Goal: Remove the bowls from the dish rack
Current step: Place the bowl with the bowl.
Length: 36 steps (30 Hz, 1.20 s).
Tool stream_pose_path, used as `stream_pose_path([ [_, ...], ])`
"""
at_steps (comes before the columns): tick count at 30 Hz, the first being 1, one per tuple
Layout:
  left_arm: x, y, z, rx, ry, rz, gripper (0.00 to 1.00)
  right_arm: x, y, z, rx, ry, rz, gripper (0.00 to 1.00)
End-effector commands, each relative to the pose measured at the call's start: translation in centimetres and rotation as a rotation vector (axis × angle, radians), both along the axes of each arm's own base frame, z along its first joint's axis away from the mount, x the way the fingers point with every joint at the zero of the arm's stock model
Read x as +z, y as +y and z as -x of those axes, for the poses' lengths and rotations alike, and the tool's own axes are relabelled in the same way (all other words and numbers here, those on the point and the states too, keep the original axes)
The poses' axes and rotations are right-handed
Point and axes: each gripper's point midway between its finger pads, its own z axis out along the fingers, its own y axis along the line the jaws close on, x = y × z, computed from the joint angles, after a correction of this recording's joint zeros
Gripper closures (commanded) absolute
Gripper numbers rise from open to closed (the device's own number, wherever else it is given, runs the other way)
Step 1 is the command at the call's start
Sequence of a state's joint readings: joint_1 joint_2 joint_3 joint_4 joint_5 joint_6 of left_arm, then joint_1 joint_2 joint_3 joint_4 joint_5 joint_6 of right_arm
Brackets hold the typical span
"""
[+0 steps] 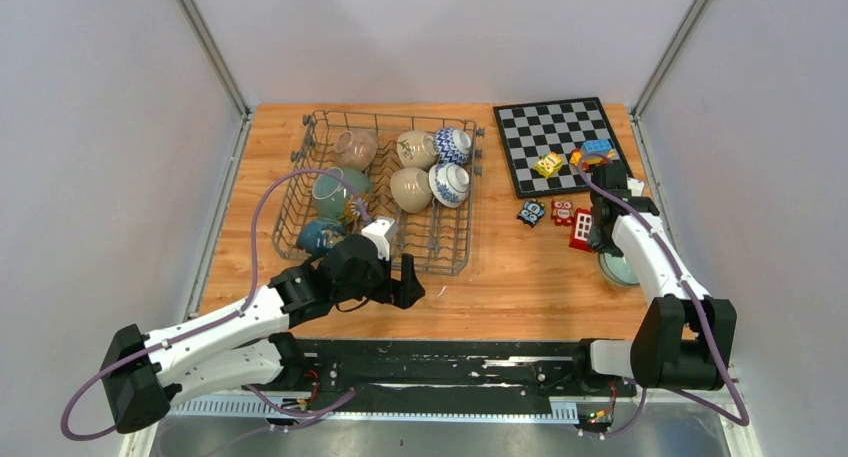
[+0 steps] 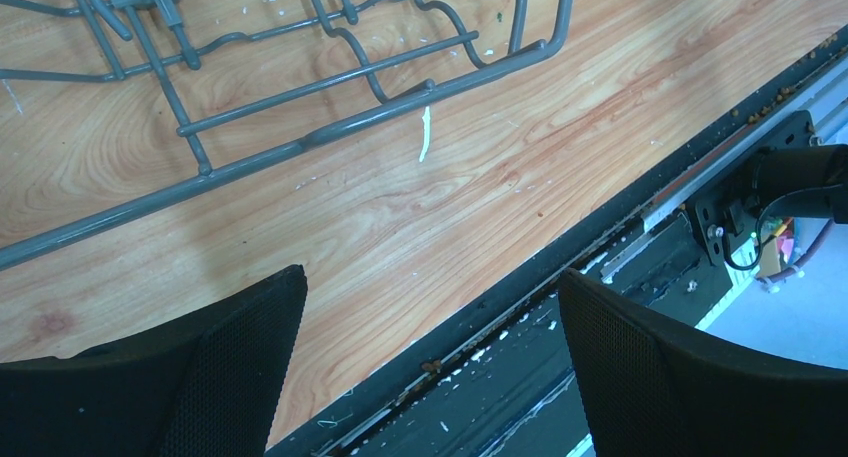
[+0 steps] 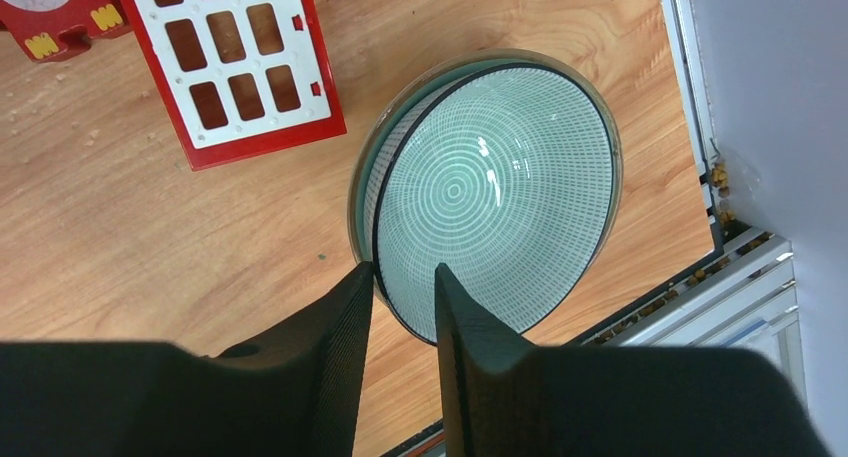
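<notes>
The dish rack (image 1: 474, 202) stands at the table's back left and holds several bowls: a pinkish one (image 1: 355, 147), beige ones (image 1: 410, 189), blue-and-white ones (image 1: 450, 184), a teal one (image 1: 335, 192) and a dark blue one (image 1: 320, 237). My left gripper (image 1: 408, 285) hangs wide open and empty over the near table edge, just off the rack's near corner (image 2: 350, 127). At the right edge, my right gripper (image 3: 403, 269) straddles the rim of a green ringed bowl (image 3: 500, 187). That bowl sits tilted in another bowl (image 3: 362, 177). One finger is outside the wall and one inside, closing on it.
A chessboard (image 1: 560, 142) lies at the back right with coloured toy blocks (image 1: 550, 164) on it. More red toys (image 1: 563, 212) sit in front of it. A red-and-white block (image 3: 240, 67) lies close to the green bowl. The table's right edge (image 3: 700, 177) is just beyond the bowl.
</notes>
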State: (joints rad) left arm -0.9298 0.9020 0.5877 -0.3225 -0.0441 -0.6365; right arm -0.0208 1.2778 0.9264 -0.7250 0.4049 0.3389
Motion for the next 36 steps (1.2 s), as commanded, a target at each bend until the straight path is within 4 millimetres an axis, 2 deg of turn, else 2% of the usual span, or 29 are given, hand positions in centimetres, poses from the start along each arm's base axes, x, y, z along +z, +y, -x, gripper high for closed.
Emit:
stream_pose_path([
  [1,0.1,-0.2,0.0,-0.009,-0.012,0.02,0.03,0.2,-0.3,0.5,0.002,0.013,-0.003,0.72],
  [13,-0.1,0.0,0.0,-0.014,-0.016,0.009,0.03,-0.9,0.3,0.5,0.007,0.021,-0.04,0.96],
  [25,-0.4,0.0,0.0,-0.012,-0.011,0.005,0.03,-1.2,-0.9,0.8,-0.014,0.073,0.027,0.96],
  [36,-0.4,-0.2,0.0,-0.017,-0.008,0.0,0.03,-0.7,-0.6,0.3,-0.007,0.064,0.011,0.97],
])
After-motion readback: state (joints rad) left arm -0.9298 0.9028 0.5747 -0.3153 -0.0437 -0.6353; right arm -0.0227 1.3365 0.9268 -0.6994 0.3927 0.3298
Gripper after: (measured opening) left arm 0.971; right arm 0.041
